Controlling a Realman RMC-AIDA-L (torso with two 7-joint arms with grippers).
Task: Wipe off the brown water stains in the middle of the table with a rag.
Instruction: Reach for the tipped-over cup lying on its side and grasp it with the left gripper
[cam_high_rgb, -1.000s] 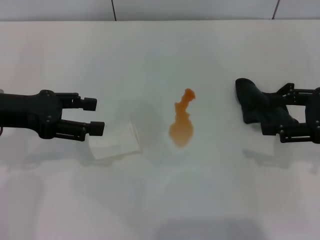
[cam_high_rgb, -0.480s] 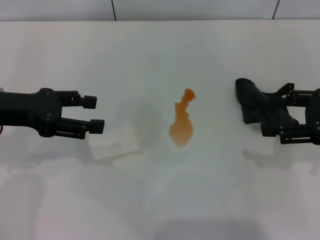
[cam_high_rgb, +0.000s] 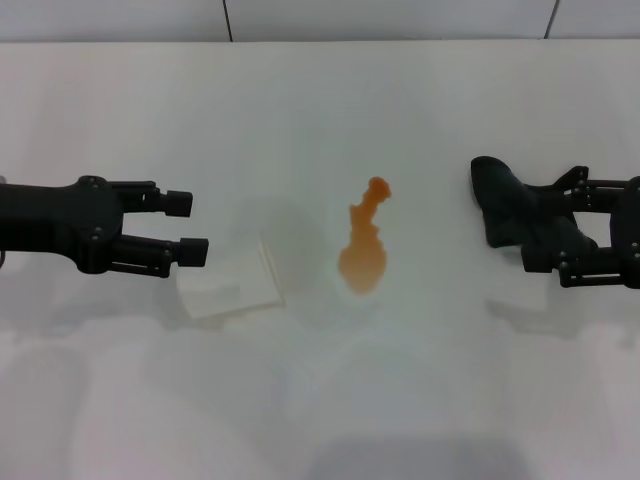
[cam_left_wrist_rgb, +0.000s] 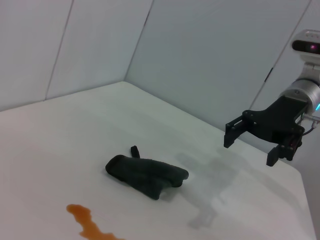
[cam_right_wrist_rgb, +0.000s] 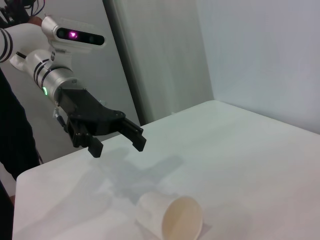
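At the middle of the white table (cam_high_rgb: 320, 120) lie the brown water stains (cam_high_rgb: 364, 246), a narrow upper trail widening to a rounded blob nearer me, untouched. My right end effector (cam_high_rgb: 545, 235) hangs above the table on the right with its fingers spread apart; the left wrist view shows it raised clear of the black rag (cam_left_wrist_rgb: 145, 173), which lies crumpled on the table between that end effector and the stains, touching neither. My left end effector (cam_high_rgb: 188, 228) hovers on the left side, fingers likewise apart and holding nothing. Just beside it, a white cup (cam_high_rgb: 232, 278) lies tipped on its side, mouth toward the stains.
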